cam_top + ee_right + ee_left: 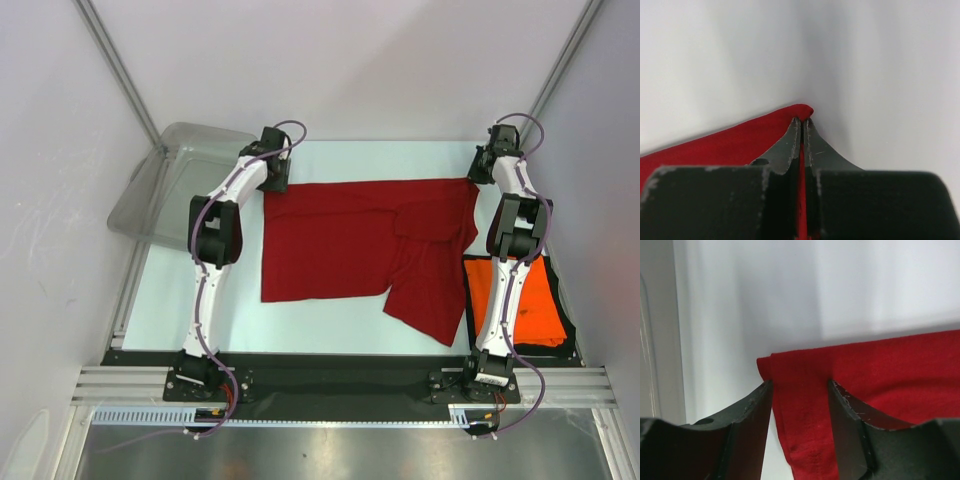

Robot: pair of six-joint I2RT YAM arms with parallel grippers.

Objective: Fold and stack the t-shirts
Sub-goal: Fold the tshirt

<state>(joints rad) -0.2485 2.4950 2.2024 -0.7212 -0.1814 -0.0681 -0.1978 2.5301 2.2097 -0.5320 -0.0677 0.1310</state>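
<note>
The dark red t-shirt [360, 240] is spread flat on the white table [200, 300] and stretched between the two grippers. The left gripper [800, 385] is held with its jaws spread. The shirt's far left corner, a folded edge, is framed between the two fingers [747, 415], and the rest of the cloth is laid out to the right of that gripper. Whether the fingers are pressed onto the cloth cannot be told. The right gripper [803, 121] is pressed together on the shirt's far right corner: a thin strip of red is seen between the closed fingers, and a small tip of cloth is seen just beyond them. From this gripper the shirt is spread to the left, with one uneven part drawn back toward the arm bases. The orange t-shirt [520, 300] is laid flat well behind the right gripper, beside that arm's base, and is partly hidden by the arm; whether it is touched by the red cloth cannot be told. A translucent grey tub [165, 185] is set tilted just left of the left gripper
</note>
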